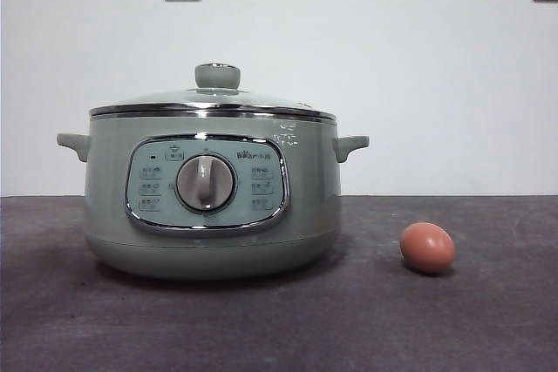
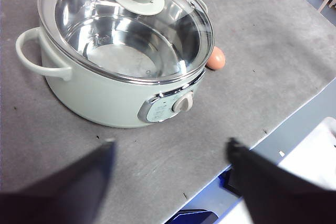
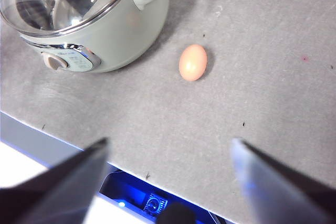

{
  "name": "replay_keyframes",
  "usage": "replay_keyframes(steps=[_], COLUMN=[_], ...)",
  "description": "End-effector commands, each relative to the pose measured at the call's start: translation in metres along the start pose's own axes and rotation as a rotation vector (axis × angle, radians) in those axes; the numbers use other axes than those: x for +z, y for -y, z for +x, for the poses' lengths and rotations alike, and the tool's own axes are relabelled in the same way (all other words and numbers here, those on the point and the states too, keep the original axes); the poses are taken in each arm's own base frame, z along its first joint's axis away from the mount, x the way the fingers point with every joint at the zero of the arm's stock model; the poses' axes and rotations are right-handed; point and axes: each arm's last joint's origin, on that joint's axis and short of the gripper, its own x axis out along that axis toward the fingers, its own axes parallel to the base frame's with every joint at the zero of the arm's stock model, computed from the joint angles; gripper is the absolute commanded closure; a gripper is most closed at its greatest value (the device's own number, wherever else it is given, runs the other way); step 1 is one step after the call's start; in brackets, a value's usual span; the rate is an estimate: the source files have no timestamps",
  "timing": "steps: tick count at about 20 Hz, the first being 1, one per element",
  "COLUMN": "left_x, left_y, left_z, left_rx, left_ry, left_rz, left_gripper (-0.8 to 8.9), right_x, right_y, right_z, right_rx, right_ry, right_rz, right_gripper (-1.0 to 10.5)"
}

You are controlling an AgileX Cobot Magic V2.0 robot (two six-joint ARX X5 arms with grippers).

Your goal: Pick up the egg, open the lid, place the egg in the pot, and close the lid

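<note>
Egg (image 1: 427, 246): small, reddish-brown, lying on its side on the grey surface (image 1: 279, 328), near the pot on the side away from the left claw, not touching it. Probably light, smooth and rather slippery, with a thin shell that cracks easily; best taken across the narrow middle, with a gentle squeeze only.

Going from left to right with the pot as landmark:
- Left claw (image 2: 170, 153), raised over the surface in front of the pot's control panel, jaws wide apart, holding nothing.
- Pot (image 1: 209, 198), large, sage-green, standing upright, with two side handles and a grey dial (image 1: 206, 183) in the middle of the panel.
- Lid (image 1: 214, 100), glass with chrome rim, seated flat and closed on the pot; green knob (image 1: 217, 76) on top, likely the right place to take hold. Through the glass, bare steel inside, no food or water visible.
- Right claw (image 3: 170, 148), raised over the surface on the egg's side of the pot, jaws wide apart, empty, the egg lying ahead between their lines.

No step of the task done yet: egg not picked up, lid still on.
</note>
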Motion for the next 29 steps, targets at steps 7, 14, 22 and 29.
replay_keyframes(steps=[7, 14, 22, 29], left_x=[0.0, 0.0, 0.0, 0.001], left_y=[0.0, 0.0, 0.0, 0.0], left_z=[0.0, 0.0, 0.0, 0.0], left_rx=[0.0, -0.001, 0.0, 0.001], left_ry=[0.004, 0.004, 0.004, 0.008], left_rz=[-0.005, -0.02, -0.02, -0.017], left_gripper=[0.73, 0.73, 0.73, 0.73], right_x=[0.014, 0.052, 0.062, 0.05], right_y=[0.005, 0.005, 0.006, 0.017], right_z=[0.015, 0.102, 0.212, 0.262], right_rx=[0.019, -0.003, -0.098, -0.13], right_ry=[0.001, -0.164, -0.281, -0.37], right_rz=[0.03, -0.031, -0.06, -0.054], right_gripper=[2.3, 2.3, 2.3, 3.0])
